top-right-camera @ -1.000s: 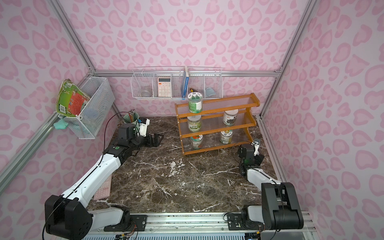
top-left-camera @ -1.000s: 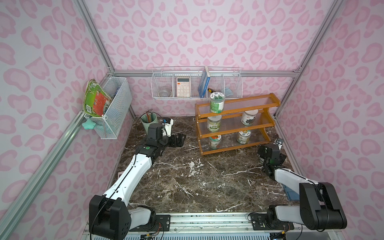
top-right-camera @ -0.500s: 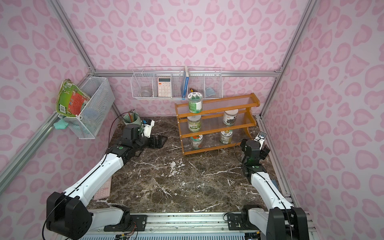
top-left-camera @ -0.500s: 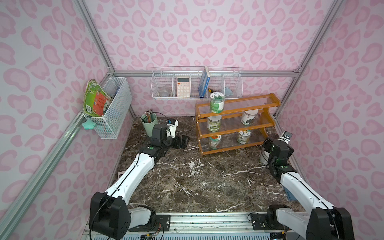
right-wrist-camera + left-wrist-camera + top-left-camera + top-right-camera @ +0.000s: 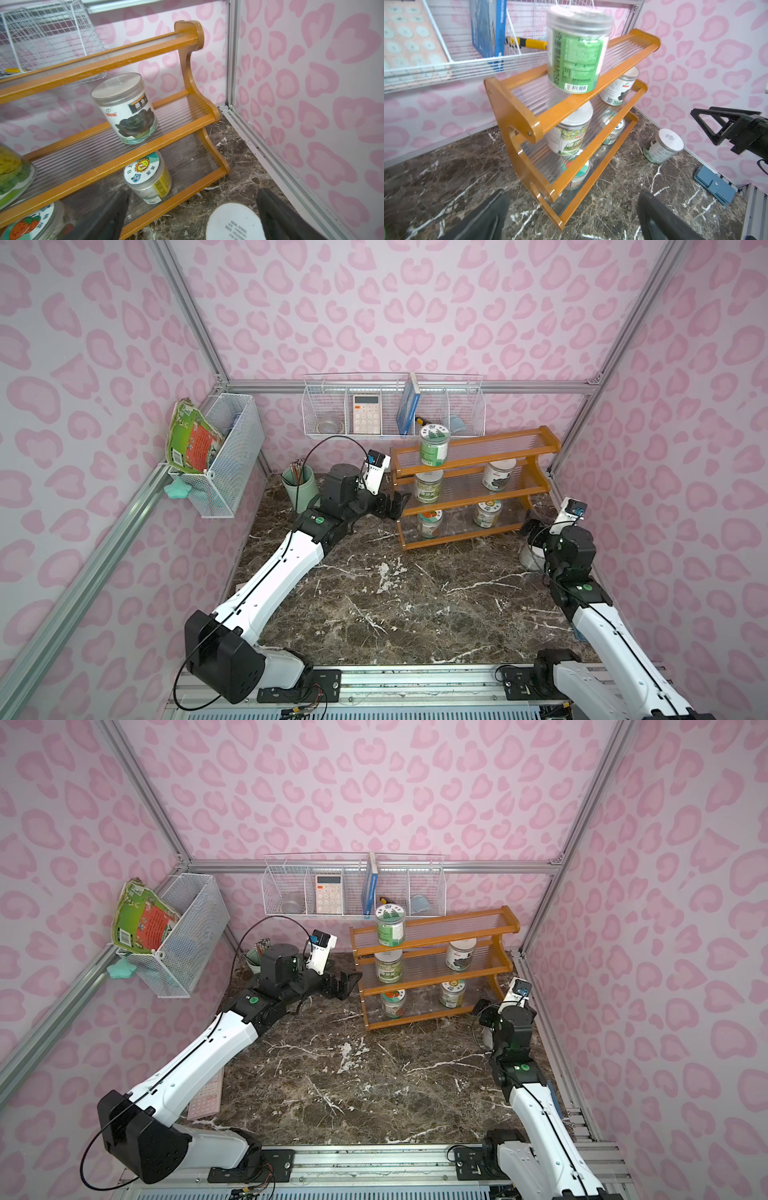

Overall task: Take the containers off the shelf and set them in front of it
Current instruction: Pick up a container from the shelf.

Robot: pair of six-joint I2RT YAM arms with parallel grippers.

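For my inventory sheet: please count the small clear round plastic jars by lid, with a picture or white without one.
Clear plastic jars, pictured lids: 3 (green-tree jar, strawberry jar, sunflower jar).
Clear plastic jars, white lids, no picture: 3 (yellow-green-label jar, dark-label jar, table jar).
Total: 6.

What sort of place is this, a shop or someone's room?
Most likely a small test booth for robot practice: pink patterned panels on a bare metal frame, two robot arms mounted at the table edge, and a little wooden shelf of jars.

Marble table (image 5: 374, 605): shelf (image 5: 457, 538), jar (image 5: 662, 148)
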